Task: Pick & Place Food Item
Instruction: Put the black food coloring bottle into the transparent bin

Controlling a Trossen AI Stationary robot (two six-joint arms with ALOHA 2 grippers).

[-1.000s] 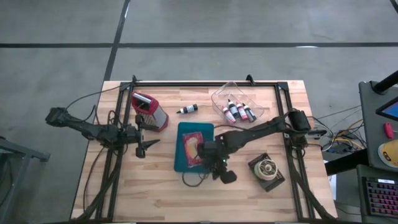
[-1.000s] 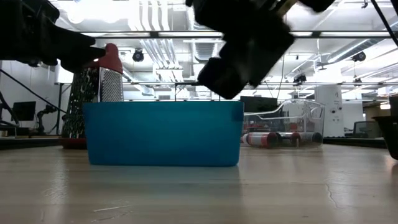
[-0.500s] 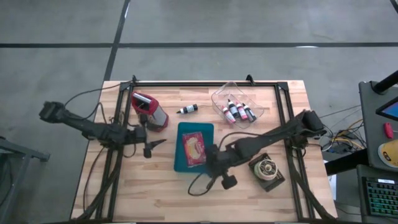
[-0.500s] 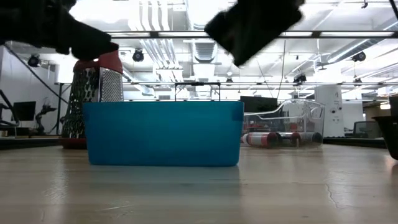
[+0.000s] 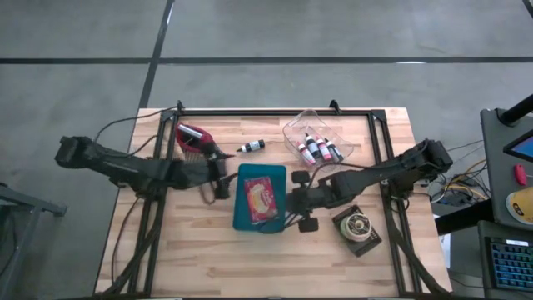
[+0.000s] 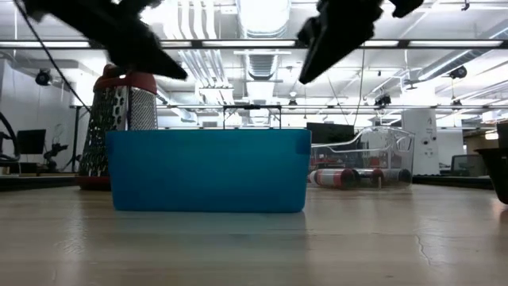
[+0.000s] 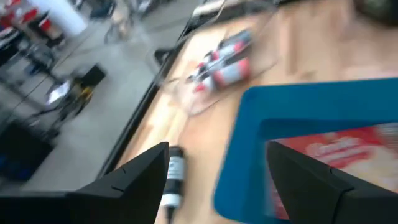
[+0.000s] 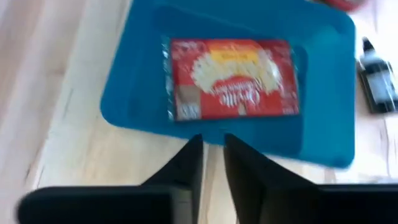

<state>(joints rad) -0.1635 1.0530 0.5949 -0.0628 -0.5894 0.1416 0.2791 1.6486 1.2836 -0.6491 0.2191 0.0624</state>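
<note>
A red food packet (image 5: pixel 260 197) lies flat in the teal tray (image 5: pixel 241 218) at the middle of the table; the right wrist view shows the packet (image 8: pixel 230 78) from above. My left gripper (image 5: pixel 218 180) hovers open just left of the tray, its fingers wide apart in its wrist view (image 7: pixel 217 186). My right gripper (image 5: pixel 294 200) hangs above the tray's right edge, pointing down; its fingers (image 8: pixel 211 155) stand a narrow gap apart with nothing between them. In the low view both grippers are well above the tray (image 6: pixel 208 171).
A red-topped metal grater (image 5: pixel 193 136) stands behind my left arm. A small dark bottle (image 5: pixel 251 147) lies behind the tray. A clear container of bottles (image 5: pixel 316 143) sits at the far right, and a round object on a dark base (image 5: pixel 358 227) at the near right.
My left gripper has swung toward the table's right, from beside the grater to the tray's left edge. My right gripper has risen from low over the tray and drawn back toward its right edge. The packet has stayed in the tray.
</note>
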